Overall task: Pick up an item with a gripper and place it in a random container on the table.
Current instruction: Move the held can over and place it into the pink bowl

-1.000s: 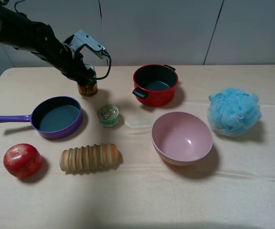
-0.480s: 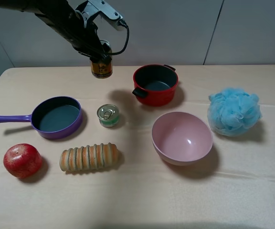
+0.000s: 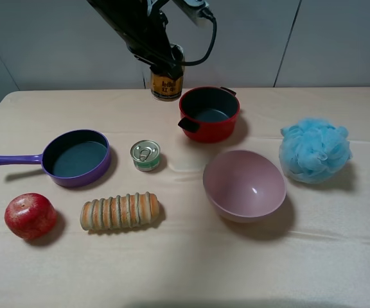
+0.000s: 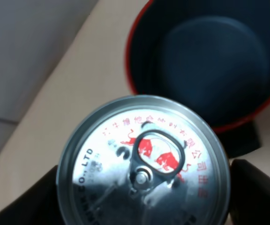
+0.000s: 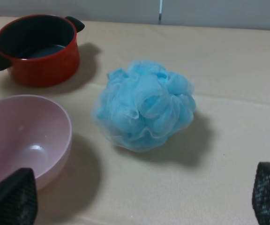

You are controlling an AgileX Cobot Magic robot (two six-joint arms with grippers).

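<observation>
Pot (image 3: 211, 130) between airborne can (image 3: 166, 85) and pink bowl (image 3: 244, 186)

Lab: cloth-covered table (image 3: 339, 256), panelled wall (image 3: 249, 38)

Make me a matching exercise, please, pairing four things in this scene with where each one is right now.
Things
1. drink can
2. pink bowl
3. green-labelled tin
4. blue bath pouf

Places
A. standing on the table, just right of the purple pan
B. on the table at the far right, beside the pink bowl
C. held in the air by the left gripper, next to the red pot
D. on the table, empty, nearer the camera than the red pot

Pairs: 1-C, 2-D, 3-A, 4-B
</observation>
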